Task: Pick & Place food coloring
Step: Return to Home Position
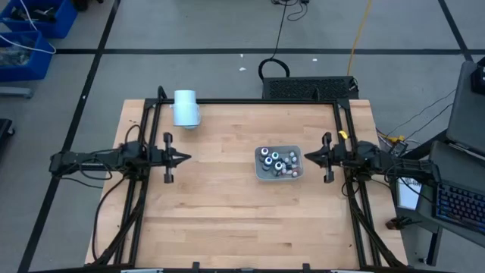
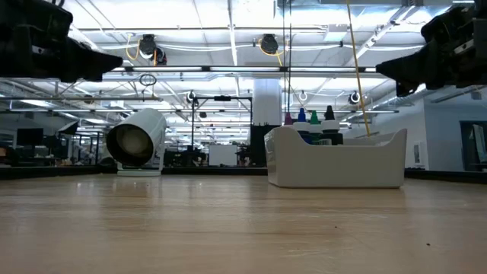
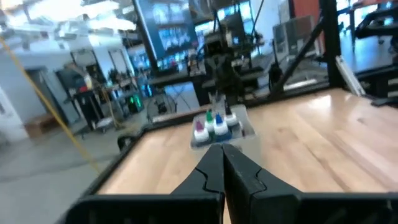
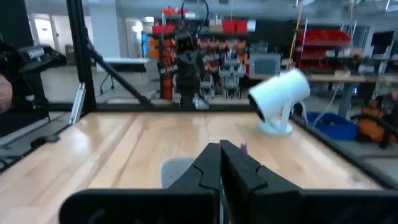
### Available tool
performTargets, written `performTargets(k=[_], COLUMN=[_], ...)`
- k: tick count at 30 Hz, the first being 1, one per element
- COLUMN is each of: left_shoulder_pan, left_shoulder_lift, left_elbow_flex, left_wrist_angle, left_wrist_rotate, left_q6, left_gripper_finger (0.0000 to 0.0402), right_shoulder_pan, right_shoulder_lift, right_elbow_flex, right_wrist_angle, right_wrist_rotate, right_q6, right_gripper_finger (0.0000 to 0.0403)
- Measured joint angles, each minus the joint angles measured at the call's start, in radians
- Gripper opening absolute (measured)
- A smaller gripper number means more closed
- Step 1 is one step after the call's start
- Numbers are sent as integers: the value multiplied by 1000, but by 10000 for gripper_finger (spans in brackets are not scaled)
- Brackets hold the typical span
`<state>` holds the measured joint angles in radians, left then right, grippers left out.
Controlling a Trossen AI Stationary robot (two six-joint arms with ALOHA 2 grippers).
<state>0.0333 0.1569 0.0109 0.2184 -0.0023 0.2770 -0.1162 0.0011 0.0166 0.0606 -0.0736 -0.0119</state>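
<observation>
Two dark grippers are seen above the wooden table [image 1: 227,220], one at each side. The left gripper [image 1: 188,158] is held over the left part of the table, and its tip is pointed at the middle. Its two fingers [image 3: 249,180] are pressed together, and nothing is held between them. The right gripper [image 1: 305,158] is held at the right side, close by the right edge of the grey tray [image 1: 258,175], and its tip is pointed at the tray. Its fingers [image 4: 249,174] are pressed together too, and nothing is held in them. In the low view both grippers are seen high up, well above the table top.

The food coloring bottles [image 1: 276,161] are gathered inside the tray, which is set a little to the right of the middle of the table. From above, many small round tops are seen packed close together. Some are dark with white rings and some are whitish. From the side, only a few pointed caps are seen over the tray's wall: purple, blue, green and black.

A pale cylinder on a small stand [image 1: 186,108] is set near the far left corner of the table, well apart from the tray. It is turned on its side, and its round open end is seen in the low view.
</observation>
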Motion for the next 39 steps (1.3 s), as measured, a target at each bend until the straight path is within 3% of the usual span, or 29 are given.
performTargets(k=[9,12,17,20,26,39], left_shoulder_pan=[0,0,0,0,0,0], left_shoulder_lift=[0,0,0,0,0,0], left_elbow_flex=[0,0,0,0,0,0], left_wrist_angle=[-45,-49,-50,-50,-50,-50], left_wrist_rotate=[-55,-59,-48,-49,-50,-50], left_q6=[-129,-133,-179,-177,-178,-178], left_gripper_finger=[4,17,38,44,46,47], right_shoulder_pan=[0,1,0,0,0,0], right_shoulder_lift=[1,1,10,10,10,11], right_elbow_flex=[-1,-1,-2,-2,-2,-2], right_wrist_angle=[-17,-12,-18,-18,-15,-13], right_wrist_rotate=[-15,-64,-30,-29,-31,-31], right_q6=[46,54,44,58,236,229], right_gripper_finger=[0,0,0,0,0,0])
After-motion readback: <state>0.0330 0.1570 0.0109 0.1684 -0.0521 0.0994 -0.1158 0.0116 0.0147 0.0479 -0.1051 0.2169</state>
